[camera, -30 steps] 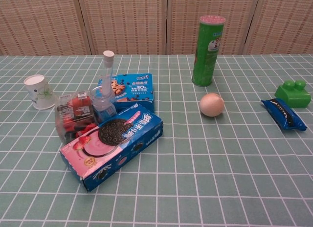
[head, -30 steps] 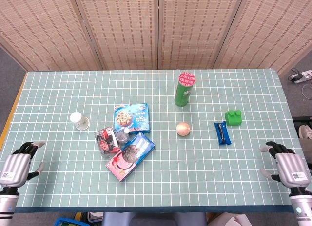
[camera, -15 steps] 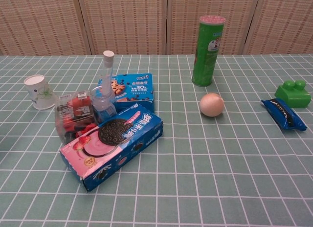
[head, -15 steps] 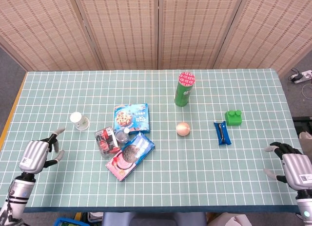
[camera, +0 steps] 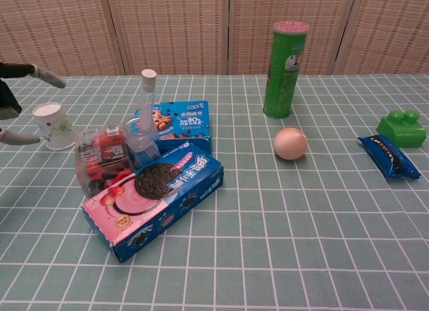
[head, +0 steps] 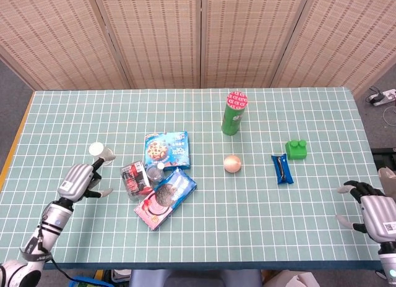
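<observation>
Since a moment ago the left hand has slid up the tabletop toward the little white cup by the snack boxes, fingers spread and holding nothing, so it looks to be heading past it to the clear bottle.

Lighting bright, even, overhead; shadows soft and short. Both views sharp; no glare, no noticeable edge distortion.

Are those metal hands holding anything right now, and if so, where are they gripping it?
Nothing is held. The left hand hovers open beside the white paper cup, fingers spread and not closed on it. The right hand is open over bare table near the edge.
</observation>
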{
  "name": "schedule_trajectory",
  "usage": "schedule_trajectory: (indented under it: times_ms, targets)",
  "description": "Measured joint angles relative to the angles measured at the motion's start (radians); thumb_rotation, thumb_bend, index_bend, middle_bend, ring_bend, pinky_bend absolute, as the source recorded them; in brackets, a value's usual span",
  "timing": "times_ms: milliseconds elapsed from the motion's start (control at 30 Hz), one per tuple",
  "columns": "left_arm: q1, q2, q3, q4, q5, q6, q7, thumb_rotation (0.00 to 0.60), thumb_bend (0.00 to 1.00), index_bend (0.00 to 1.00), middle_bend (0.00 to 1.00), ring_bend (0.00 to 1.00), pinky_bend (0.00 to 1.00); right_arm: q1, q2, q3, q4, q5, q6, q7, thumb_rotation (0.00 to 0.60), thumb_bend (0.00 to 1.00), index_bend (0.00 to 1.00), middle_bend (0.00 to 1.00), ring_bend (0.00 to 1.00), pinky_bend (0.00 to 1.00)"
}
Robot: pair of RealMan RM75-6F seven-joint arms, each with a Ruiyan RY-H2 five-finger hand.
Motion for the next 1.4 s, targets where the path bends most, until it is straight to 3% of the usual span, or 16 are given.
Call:
schedule_trajectory:
  times_ms: [400, 933, 1400]
  targets:
    - [-0.092, -0.035, -0.032, -0.028, -0.076, -0.117, -0.087, 0.600, 0.14, 0.26, 1.00, 1.00, 1.00, 0.001, 0.013, 0.002, 0.005, -0.001, -0.005, 0.031, 0.600, 0.13, 0.37, 0.29, 0.23, 0.34]
    - [-0.162, -0.122, -0.063, -0.047, -0.182, -0.134, 0.020, 0.600, 0.14, 0.35, 1.00, 1.00, 1.00, -0.013, 0.031, 0.001, 0.003, -0.019, 0.023, 0.069, 0.600, 0.13, 0.38, 0.29, 0.23, 0.34]
    - [-0.222, -0.199, -0.098, -0.008, -0.273, -0.159, 0.042, 0.600, 0.14, 0.40, 1.00, 1.00, 1.00, -0.008, 0.036, 0.002, 0.010, -0.016, 0.007, 0.088, 0.600, 0.13, 0.38, 0.29, 0.23, 0.34]
